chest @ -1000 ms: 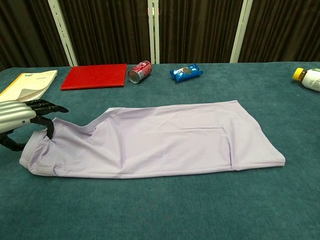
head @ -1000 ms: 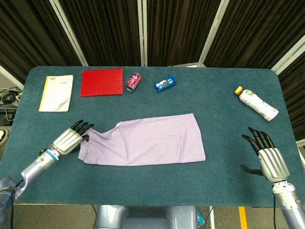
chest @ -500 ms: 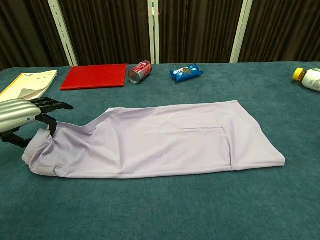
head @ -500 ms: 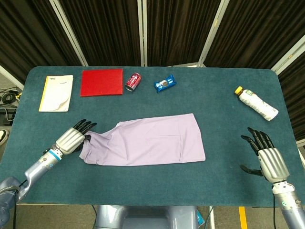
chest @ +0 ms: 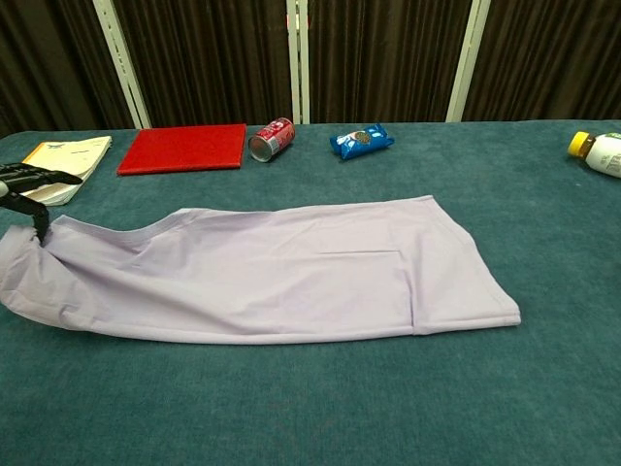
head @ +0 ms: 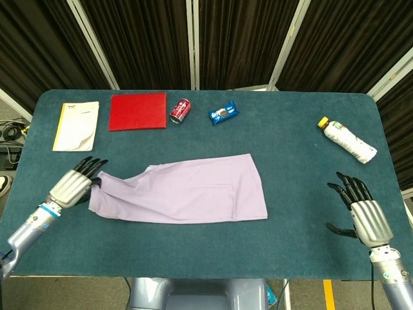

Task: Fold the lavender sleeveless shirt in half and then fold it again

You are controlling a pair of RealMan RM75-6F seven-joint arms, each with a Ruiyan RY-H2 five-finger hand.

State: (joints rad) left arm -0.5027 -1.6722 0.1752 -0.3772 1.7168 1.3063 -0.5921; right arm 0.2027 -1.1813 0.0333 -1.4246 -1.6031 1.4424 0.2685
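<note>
The lavender sleeveless shirt [head: 184, 192] lies flat across the middle of the table [head: 297, 161], already doubled lengthwise into a long band, its shoulder end to the left and its hem end to the right. The left hand [head: 72, 185] pinches the shoulder end of the cloth between its dark fingertips [chest: 29, 178]; in the chest view only those fingertips show at the frame's edge, with the fabric bunched beneath them. The right hand [head: 361, 212] hangs over bare table well apart from the shirt, fingers spread, holding nothing. The shirt looks thin, light and limp: it will drape and wrinkle rather than hold a crease, and it probably drags on the felt-like tabletop instead of sliding freely. For the second fold, the likely sound grips are the two layers at a corner of either short end, pinched together so the lower layer does not stay behind. Whether the left hand has caught both layers cannot be told, since its own fingers hide the pinch. The armhole edges are hard to make out among the folds near that hand, and the right hand is cut out of the chest view entirely.
</note>
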